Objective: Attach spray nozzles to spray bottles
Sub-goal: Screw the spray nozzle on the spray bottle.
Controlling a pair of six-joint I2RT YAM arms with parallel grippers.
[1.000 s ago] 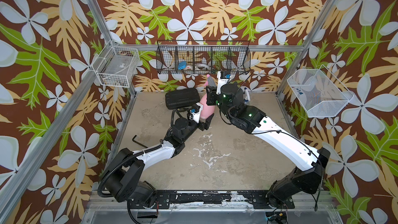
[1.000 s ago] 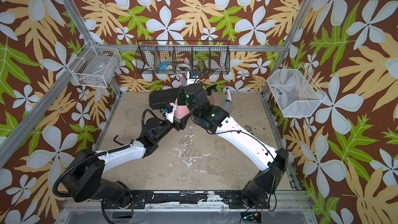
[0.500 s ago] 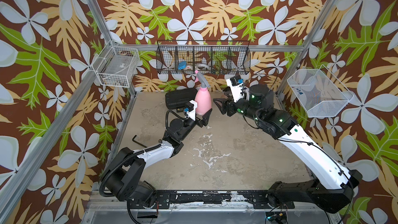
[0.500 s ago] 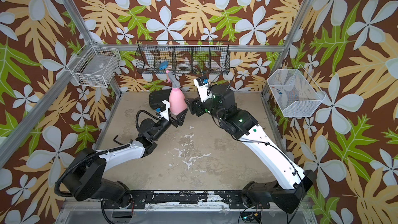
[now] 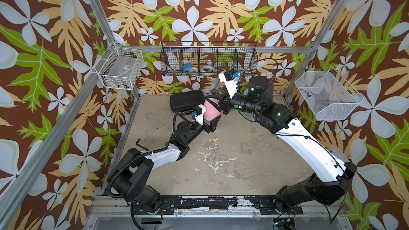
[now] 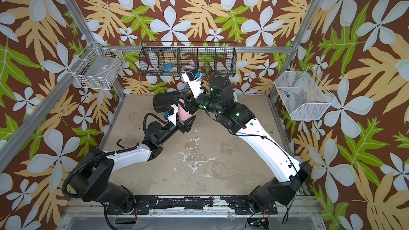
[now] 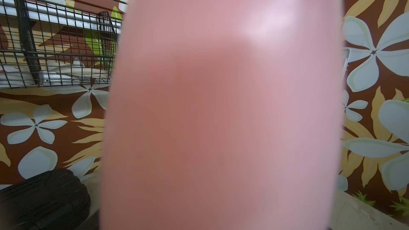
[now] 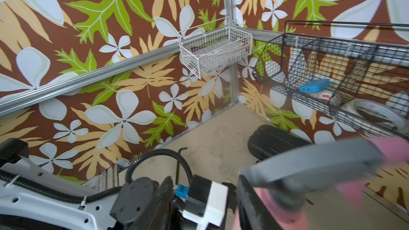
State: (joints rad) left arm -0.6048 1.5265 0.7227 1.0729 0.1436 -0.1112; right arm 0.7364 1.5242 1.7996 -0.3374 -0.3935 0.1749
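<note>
No lettering can be read on anything.

The left arm (image 5: 163,154) stretches low and forward, wrist angled slightly up. The left gripper (image 5: 212,122) is clamped on the base of an opaque pink cone-shaped plastic bottle (image 5: 211,111). The right arm (image 5: 305,144) arches high, its elbow bent and its wrist turned sideways. The right gripper (image 5: 216,102) is beside the bottle's neck just above the left gripper, with the neck outside its fingers.
</note>
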